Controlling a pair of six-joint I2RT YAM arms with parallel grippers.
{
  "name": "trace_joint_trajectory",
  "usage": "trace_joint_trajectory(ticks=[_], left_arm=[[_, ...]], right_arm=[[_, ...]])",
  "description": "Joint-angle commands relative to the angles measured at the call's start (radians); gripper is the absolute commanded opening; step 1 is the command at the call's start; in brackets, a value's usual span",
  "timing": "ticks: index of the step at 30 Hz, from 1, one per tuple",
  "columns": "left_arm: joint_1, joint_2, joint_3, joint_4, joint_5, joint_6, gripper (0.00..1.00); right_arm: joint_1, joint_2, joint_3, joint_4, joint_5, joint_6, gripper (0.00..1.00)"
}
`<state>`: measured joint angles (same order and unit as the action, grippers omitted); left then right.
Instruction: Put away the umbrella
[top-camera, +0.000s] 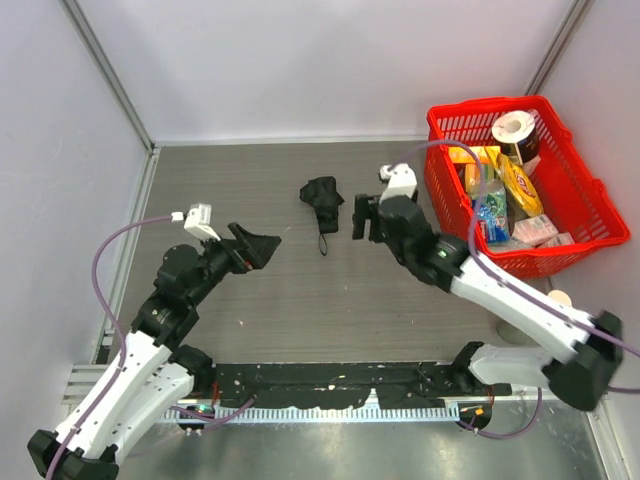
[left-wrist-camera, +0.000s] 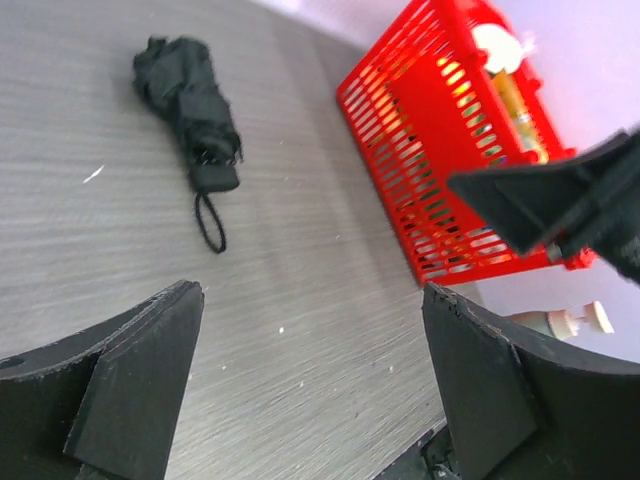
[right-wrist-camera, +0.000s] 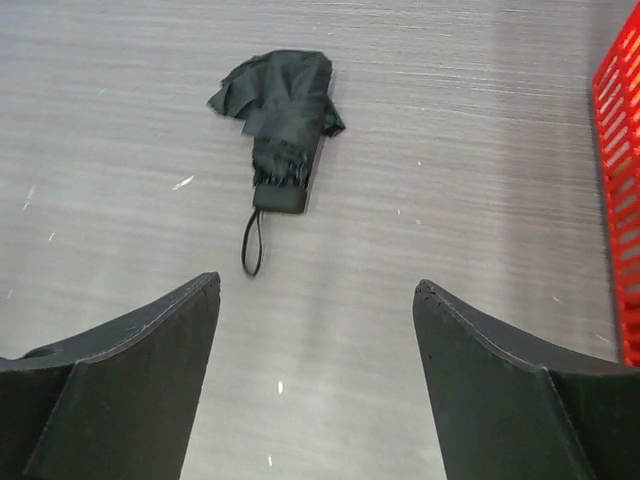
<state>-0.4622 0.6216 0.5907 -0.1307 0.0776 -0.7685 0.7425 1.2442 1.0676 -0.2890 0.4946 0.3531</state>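
Note:
The folded black umbrella lies on the grey table, its wrist strap loop trailing toward me. It shows in the left wrist view at the upper left and in the right wrist view ahead of the fingers. My right gripper is open and empty, just right of the umbrella. My left gripper is open and empty, to the umbrella's left and nearer me. In the right wrist view the gripper has bare table between its fingers; the same holds for the gripper in the left wrist view.
A red plastic basket with several groceries and a paper roll stands at the right; it also shows in the left wrist view and the right wrist view. A small pump bottle lies near the basket. White walls close the back and sides.

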Motion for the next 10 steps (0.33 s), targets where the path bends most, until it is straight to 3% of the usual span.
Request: trace_joint_trajectory(ticks=[1, 6, 10], left_arm=[[0.007, -0.06, 0.037, 0.124, 0.013, 0.05, 0.97], [0.007, -0.129, 0.095, 0.157, -0.01, 0.107, 1.0], [0.007, -0.193, 0.144, 0.134, -0.045, 0.153, 1.0]], right_arm=[[0.075, -0.273, -0.064, -0.15, 0.121, -0.066, 0.82], [0.077, -0.641, -0.118, -0.092, 0.026, -0.108, 0.82], [0.077, -0.741, -0.112, -0.065, 0.032, -0.155, 0.82]])
